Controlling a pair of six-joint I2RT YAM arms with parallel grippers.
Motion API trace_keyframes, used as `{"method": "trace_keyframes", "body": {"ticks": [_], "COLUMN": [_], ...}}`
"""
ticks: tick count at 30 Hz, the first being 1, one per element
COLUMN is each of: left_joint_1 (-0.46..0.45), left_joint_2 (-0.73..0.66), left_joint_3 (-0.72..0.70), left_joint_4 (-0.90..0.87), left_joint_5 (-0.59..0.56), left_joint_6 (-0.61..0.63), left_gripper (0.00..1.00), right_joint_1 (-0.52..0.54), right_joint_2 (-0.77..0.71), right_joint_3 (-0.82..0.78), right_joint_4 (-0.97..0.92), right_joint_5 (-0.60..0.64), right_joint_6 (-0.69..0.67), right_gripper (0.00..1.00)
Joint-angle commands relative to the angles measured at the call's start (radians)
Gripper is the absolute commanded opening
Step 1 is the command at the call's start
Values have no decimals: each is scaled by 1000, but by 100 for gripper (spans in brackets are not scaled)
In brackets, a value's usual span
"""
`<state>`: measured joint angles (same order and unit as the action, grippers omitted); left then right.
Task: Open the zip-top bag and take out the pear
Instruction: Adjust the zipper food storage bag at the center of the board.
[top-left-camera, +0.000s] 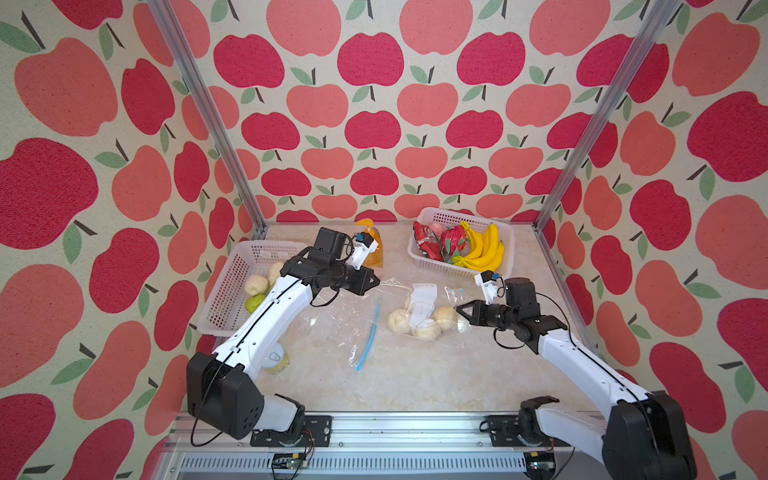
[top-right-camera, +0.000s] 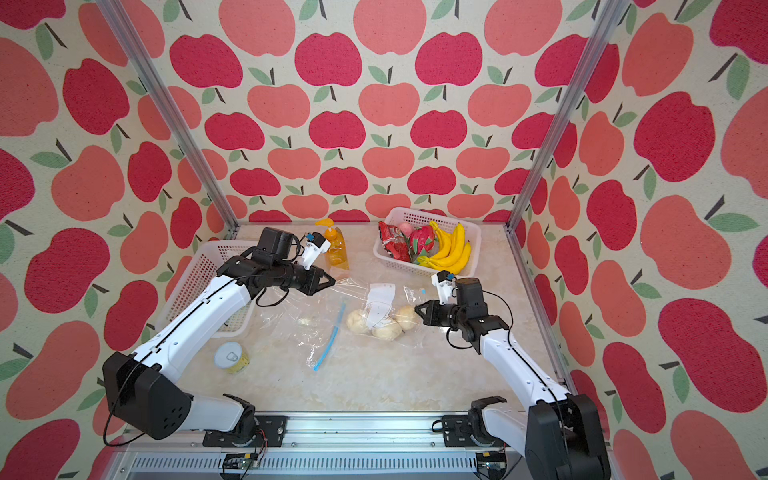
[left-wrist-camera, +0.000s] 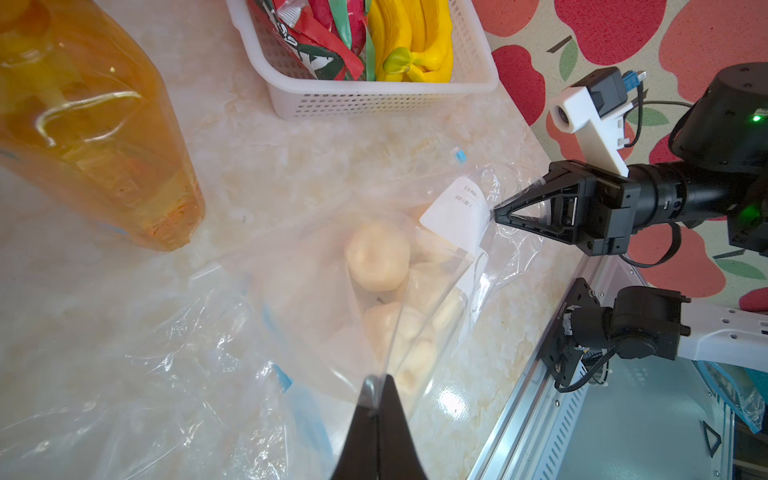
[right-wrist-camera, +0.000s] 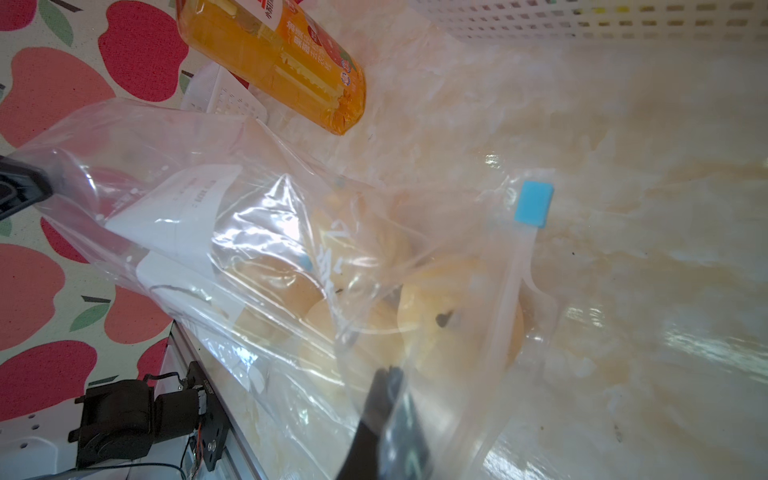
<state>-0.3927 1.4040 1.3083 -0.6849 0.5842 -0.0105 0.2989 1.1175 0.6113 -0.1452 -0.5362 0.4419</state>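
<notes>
Basically, the zip-top bag sits mid-table, a bit right of centre: clear film with a white label and about three pale pears bunched inside, resting on the table. Left gripper reaches in from the left, closed flat on a far-left corner of the bag's film — the left wrist view shows plastic pinched between the black fingers. Right gripper comes in from the right, likewise clamped on film at the bag's right edge, just beside the rightmost pear. The film is drawn between the two grippers. A blue slider sits at one end of the zip track on the bag's far-right side; can't tell if the seal is parted. A second clear bag with a blue strip lies flat to the left and nearer. Far side — an orange bottle stands behind the left gripper, and the far basket holds bananas and red packets. The left basket holds pale fruit and a green one. A can stands near-left, partly under the left arm.
</notes>
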Motion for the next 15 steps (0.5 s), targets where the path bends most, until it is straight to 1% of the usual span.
{"method": "trace_keyframes", "body": {"ticks": [1, 5, 10, 15], "left_joint_1": [16, 22, 60, 100], "left_joint_2": [-27, -42, -116, -92], "left_joint_3": [30, -22, -81, -91], "left_joint_4": [-21, -29, 11, 7], "left_joint_5": [0, -41, -32, -21], "left_joint_6": [-13, 1, -12, -7], "left_gripper": [0, 0, 0, 0], "right_joint_1": [-8, -7, -7, -7], "right_joint_2": [20, 25, -6, -30], "right_joint_3": [20, 53, 78, 84], "right_joint_4": [6, -33, -65, -61], "right_joint_5": [-22, -48, -69, -111], "right_joint_6": [-25, -45, -46, -19], "right_gripper": [6, 7, 9, 10]}}
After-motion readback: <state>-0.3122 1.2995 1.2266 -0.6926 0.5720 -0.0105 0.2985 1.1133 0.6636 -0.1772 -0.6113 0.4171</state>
